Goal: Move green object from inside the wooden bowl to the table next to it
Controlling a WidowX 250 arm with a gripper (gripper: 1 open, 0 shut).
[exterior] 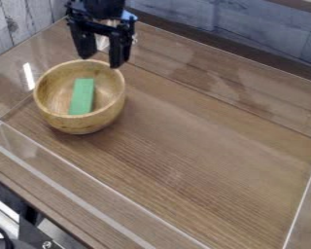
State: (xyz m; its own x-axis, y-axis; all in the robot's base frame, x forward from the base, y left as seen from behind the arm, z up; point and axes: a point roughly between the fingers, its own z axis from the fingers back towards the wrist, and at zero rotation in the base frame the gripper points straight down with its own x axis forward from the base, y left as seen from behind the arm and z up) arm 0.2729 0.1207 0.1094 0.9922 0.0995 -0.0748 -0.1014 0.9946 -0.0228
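While the block waits untouched: the task is at its approach step, nothing lifted yet
Gripper [100, 53]: hangs pointing down above the far rim of the bowl, jaws spread wide and holding nothing
Green block [82, 96]: lies flat in the hollow of the wooden bowl [51, 113], its long side running roughly away from the camera, clear of the fingers
Bowl position: sits on the left part of the table [197, 146], close to the clear side wall [67, 190]
Step in hand: lining the open jaws up over the block, judged from the gripper standing just behind the bowl, not yet above its middle
Next move calls for: a short shift toward the camera so the fingers straddle the block's narrow width, then a straight descent into the hollow without knocking the thick rim
After that: closing on the block, lifting it clear of the rim, and setting it on bare wood beside the bowl
Free space: plenty of open tabletop to the right of the bowl for the drop
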